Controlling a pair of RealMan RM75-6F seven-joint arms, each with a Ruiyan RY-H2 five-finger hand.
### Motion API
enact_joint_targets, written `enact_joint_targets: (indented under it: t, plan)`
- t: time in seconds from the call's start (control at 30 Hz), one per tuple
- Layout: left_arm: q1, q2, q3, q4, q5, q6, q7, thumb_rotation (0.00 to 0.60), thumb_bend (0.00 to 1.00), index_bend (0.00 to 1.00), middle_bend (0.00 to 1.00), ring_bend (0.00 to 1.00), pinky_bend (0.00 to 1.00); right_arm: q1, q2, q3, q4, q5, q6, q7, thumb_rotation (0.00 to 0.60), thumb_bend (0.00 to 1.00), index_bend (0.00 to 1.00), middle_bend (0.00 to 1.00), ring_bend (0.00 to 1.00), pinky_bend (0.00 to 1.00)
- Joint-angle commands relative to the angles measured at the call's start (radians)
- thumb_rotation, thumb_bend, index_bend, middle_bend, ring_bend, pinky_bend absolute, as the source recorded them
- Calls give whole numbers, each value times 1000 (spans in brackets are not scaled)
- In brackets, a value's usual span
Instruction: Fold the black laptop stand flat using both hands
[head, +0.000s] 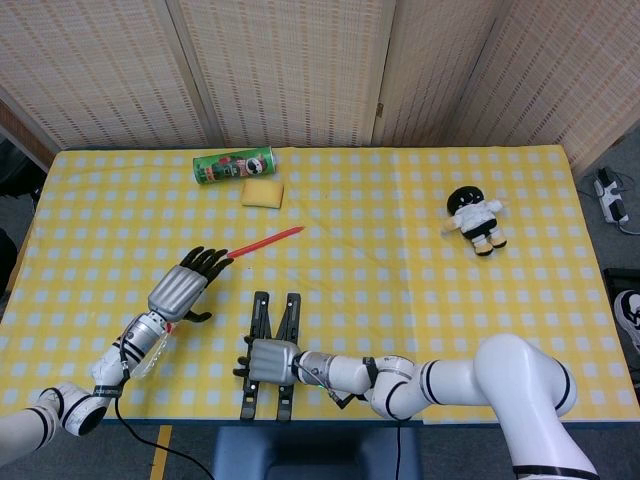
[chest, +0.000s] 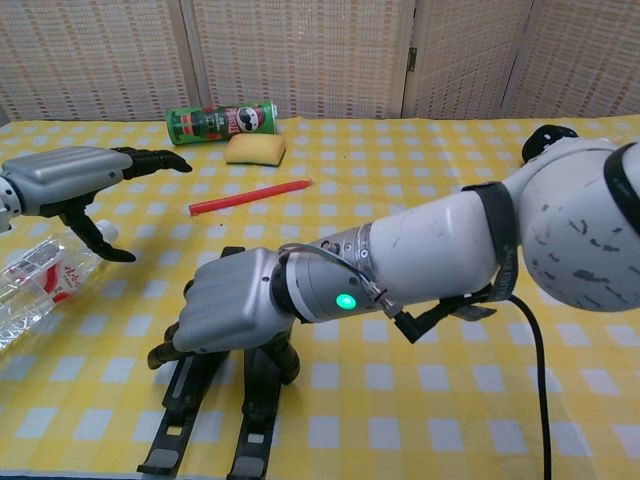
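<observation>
Two hands share the near edge of the yellow-and-white checked tablecloth (head: 400, 250). Furthest left, the left hand (head: 184, 288) hovers above the cloth with its dark fingers stretched forward and spread, thumb hanging down, holding nothing. Just beneath its wrist in the chest view lies a clear plastic bottle (chest: 35, 288) with a red-and-white label; the writing on it is too small to read.

Right of that, close to the near edge, sits the black laptop stand (head: 270, 350) — two slim dark legs side by side, converging toward their far ends. The right hand (chest: 222, 307) rests on top of them with its fingers curled down around the bars; how firm that hold is cannot be judged, since the metal back of the hand hides the contact.

To do this step well, the right hand should probably keep the legs pinned down while the left comes across to the stand's free part, so the hinge closes without the stand skating off the near edge — the two should press together, not one alone.

Toward the far edge lie a red pencil-like stick (head: 267, 240), a green snack can (head: 233, 166) on its side bearing what looks like a Pringles face logo, and a yellow sponge block (head: 262, 192). Near the right edge lies a small black-and-white plush doll (head: 475, 219).
</observation>
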Motion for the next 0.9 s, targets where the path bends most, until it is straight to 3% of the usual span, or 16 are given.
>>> enact_joint_targets:
  t: [0.03,0.73,0.9]
  plan:
    - [1,1,0,3,2,0,-5,600,189,2,45,0,0,8,2,-4,-12,16,8,-21,600,188,113,228,127,108]
    - [1,-4,-3,8,16,2,-14,600,189,2,44,0,0,-5,13,-37,-34,11,115,-43,600,188,552,535,328,112]
    - [-2,-5,-7,5,14,-2,-8,600,189,2,45,0,0,-17,20,-44,-34,-8,144,-28,600,188,600,561,361,116]
